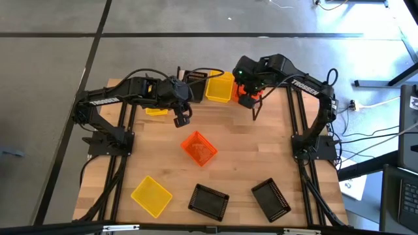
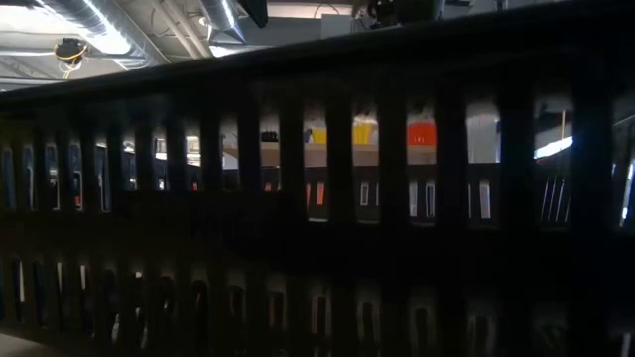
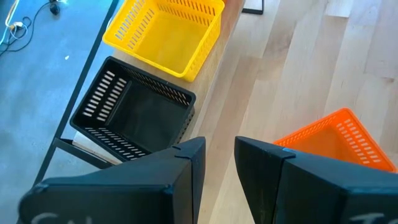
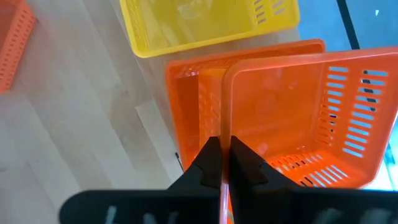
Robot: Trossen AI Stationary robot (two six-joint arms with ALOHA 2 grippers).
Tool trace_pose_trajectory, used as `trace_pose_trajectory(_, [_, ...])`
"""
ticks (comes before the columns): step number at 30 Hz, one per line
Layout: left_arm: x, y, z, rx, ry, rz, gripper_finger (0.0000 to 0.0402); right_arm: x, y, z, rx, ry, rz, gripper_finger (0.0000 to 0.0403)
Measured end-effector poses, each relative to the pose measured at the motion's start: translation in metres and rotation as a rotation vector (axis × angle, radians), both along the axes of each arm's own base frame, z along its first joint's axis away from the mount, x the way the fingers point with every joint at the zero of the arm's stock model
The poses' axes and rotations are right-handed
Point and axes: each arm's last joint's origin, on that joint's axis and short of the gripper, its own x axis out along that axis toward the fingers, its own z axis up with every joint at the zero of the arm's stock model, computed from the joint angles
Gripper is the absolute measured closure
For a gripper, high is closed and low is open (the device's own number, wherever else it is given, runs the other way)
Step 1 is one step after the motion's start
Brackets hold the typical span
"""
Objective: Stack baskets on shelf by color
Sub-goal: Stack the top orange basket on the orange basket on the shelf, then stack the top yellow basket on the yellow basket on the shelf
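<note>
On the light-wood shelf (image 3: 214,81) at the table's far edge stand a black basket (image 1: 196,78), a yellow basket (image 1: 220,87) and an orange basket (image 4: 186,106). My right gripper (image 1: 248,88) is shut on a second orange basket (image 4: 298,118), directly above the shelf's orange one. My left gripper (image 1: 181,119) hangs open over the table in front of the shelf and touches nothing. Another yellow basket (image 1: 157,109) lies under the left arm. On the tabletop rest an orange basket (image 1: 198,147), a yellow one (image 1: 151,195) and two black ones (image 1: 209,201) (image 1: 271,199). My right gripper pinches one side wall of the orange basket at its rim (image 4: 224,124), one finger inside the basket and one outside. The fingers come from above, pointing down. The basket is over the orange basket on the shelf; whether the two touch, I cannot tell.
In the low view a black basket's mesh wall (image 2: 298,248) stands close in front and hides nearly everything; yellow and orange show through its slots. Bare wood lies between the centre orange basket and the shelf. Cables and a stand are on the floor beyond the table's right side.
</note>
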Motion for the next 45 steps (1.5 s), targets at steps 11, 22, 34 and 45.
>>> trace_pose_trajectory(11, [0.010, 0.001, 0.010, 0.063, -0.114, -0.055, 0.0324, 0.010, -0.004, -0.013, 0.025, 0.050, 0.001, 0.0403])
trace_pose_trajectory(22, [0.010, 0.001, 0.010, 0.061, -0.115, -0.052, 0.0324, 0.009, -0.006, -0.014, 0.050, 0.055, 0.006, 0.0337])
trace_pose_trajectory(34, [0.009, 0.000, 0.009, 0.025, -0.119, -0.034, 0.0324, 0.002, -0.004, 0.002, -0.046, 0.047, 0.023, 0.0311])
trace_pose_trajectory(45, [-0.007, -0.002, -0.007, -0.225, -0.026, 0.187, 0.0324, -0.030, 0.030, 0.051, -0.094, -0.089, 0.290, 0.0311])
